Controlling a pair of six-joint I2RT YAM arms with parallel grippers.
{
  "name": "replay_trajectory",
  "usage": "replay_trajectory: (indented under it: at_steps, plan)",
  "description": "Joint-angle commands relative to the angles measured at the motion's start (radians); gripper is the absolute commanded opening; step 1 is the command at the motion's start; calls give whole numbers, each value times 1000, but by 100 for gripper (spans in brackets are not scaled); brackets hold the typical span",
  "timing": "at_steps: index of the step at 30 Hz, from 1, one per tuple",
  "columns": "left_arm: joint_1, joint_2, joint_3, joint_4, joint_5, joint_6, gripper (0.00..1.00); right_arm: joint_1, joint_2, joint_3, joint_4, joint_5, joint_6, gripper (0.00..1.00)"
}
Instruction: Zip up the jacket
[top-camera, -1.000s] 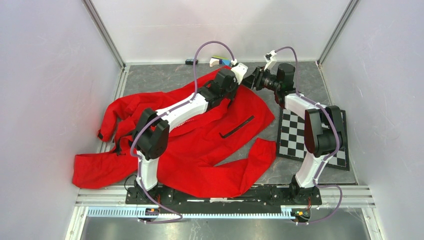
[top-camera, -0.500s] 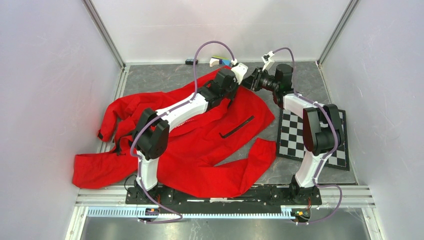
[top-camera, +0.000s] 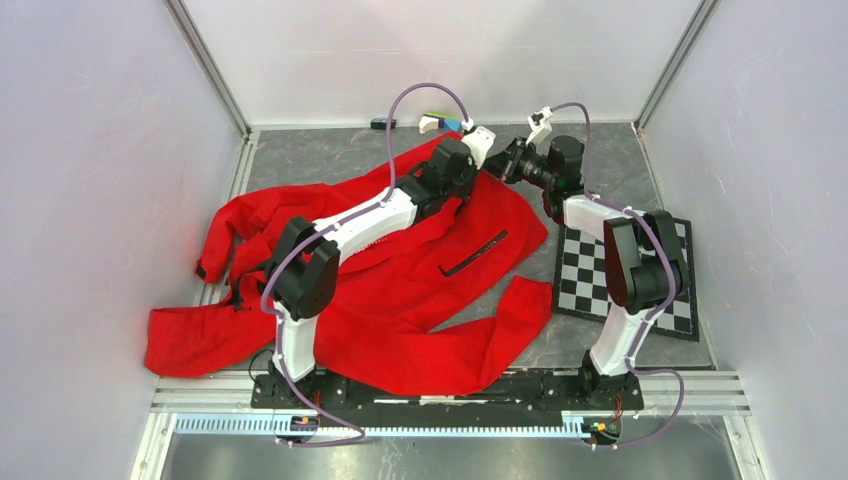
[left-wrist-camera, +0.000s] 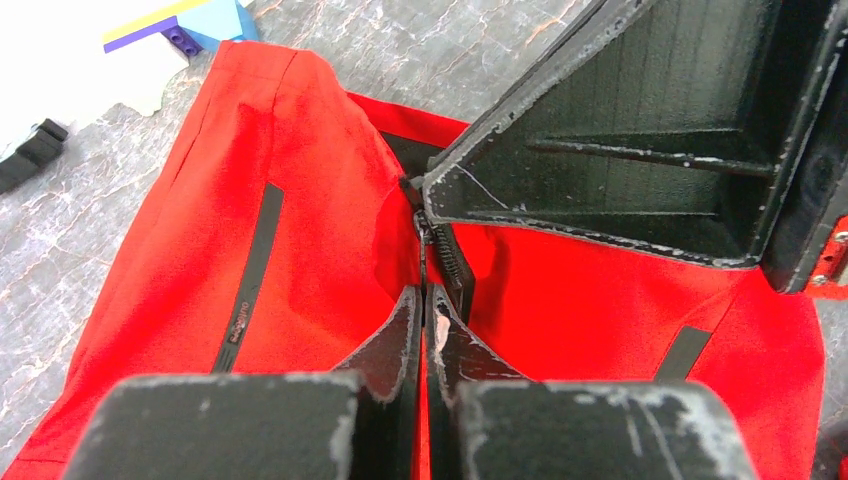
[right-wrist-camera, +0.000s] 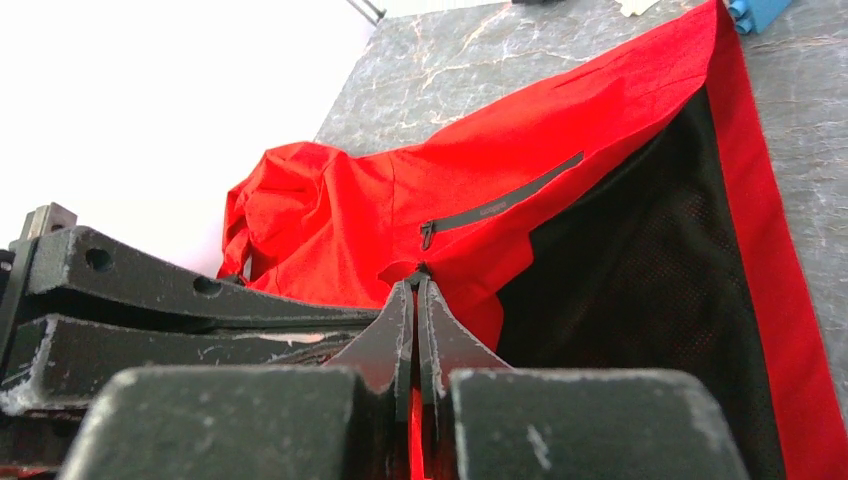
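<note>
The red jacket (top-camera: 400, 280) lies spread over the table, with one black pocket strip (top-camera: 475, 253) showing on top. My left gripper (top-camera: 484, 166) and right gripper (top-camera: 503, 165) meet tip to tip at the jacket's far edge. In the left wrist view the left gripper (left-wrist-camera: 425, 300) is shut on the jacket's front edge by the zipper teeth (left-wrist-camera: 452, 262). The right gripper's fingers (left-wrist-camera: 640, 130) sit just beyond. In the right wrist view the right gripper (right-wrist-camera: 415, 285) is shut on red fabric at the zipper's end, beside the dark lining (right-wrist-camera: 650, 290).
A black and white checkerboard (top-camera: 620, 280) lies right of the jacket under the right arm. A white, blue and yellow object (top-camera: 440, 122) and a small black part (top-camera: 383, 123) lie by the back wall. White walls close in on the left, right and back.
The right arm's wrist has shifted slightly left and nearer the front. The left gripper stays shut and the right gripper has just closed at the same spot on the jacket. The jacket has hardly moved.
</note>
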Motion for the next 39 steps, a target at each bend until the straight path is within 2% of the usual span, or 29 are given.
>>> replay_trajectory:
  at_steps: [1,5,8,11,18,22,25,28,30,33,34,37,39]
  plan:
    - [-43,-12,-37,1,-15,-77,2,-13,-70,-41,254,149,100,0]
    - [-44,-38,-101,5,-2,-131,2,-50,-110,-118,382,184,158,0]
    - [-42,-56,-149,2,9,-146,2,-82,-117,-156,508,145,235,0]
    - [-41,-76,-192,11,56,-178,2,-82,-131,-181,497,139,216,1]
    - [-41,-105,-217,1,96,-215,2,-81,-106,-211,617,132,265,0]
    - [-34,-112,-163,-43,99,-220,2,-61,-110,-211,598,122,220,1]
    - [-15,-122,-100,-81,183,-289,2,-51,-100,-223,626,115,204,0]
    - [58,-132,-96,-48,368,-475,2,-44,-81,-232,692,99,183,0]
    - [119,-127,-108,-9,512,-607,2,-40,-70,-247,799,78,200,0]
    - [159,-127,-123,30,614,-664,2,-22,-29,-212,887,15,233,0]
    - [165,-132,-124,28,630,-668,5,-15,-22,-204,891,5,224,0]
    - [191,-145,-133,30,672,-697,22,-5,-18,-195,863,-13,185,0]
    - [219,-154,-161,90,728,-752,34,-4,-13,-191,860,-29,177,0]
